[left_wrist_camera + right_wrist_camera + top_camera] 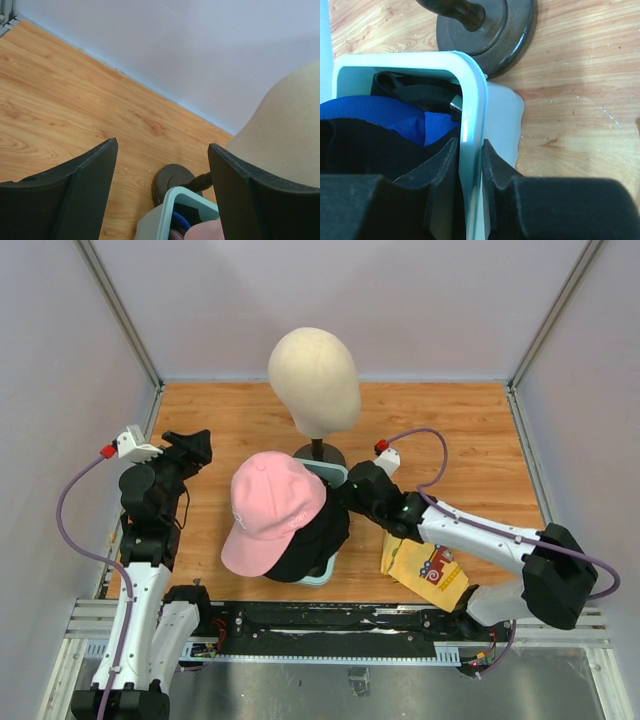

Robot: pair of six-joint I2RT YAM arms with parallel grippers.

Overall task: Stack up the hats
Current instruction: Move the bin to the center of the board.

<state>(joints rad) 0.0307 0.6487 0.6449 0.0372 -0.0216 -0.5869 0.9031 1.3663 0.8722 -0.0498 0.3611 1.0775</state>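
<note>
Right fingers (pixel 442 167): pinched on the wall of the pale bin (pixel 472 100), one inside, one outside. Left fingers (pixel 85 187): spread wide, nothing between them, well apart from the pile. Hats: pink cap (pixel 272 508) topmost, brim hanging past the bin's edge; black cap (pixel 318 538) beneath; blue cap (pixel 380 117), mesh-textured, just beside the inner finger. Step, judged: steadying or shifting the bin, stack nearly done. Next: firm hold, slow travel over the desk (pixel 470 440) so the pile stays seated.
</note>
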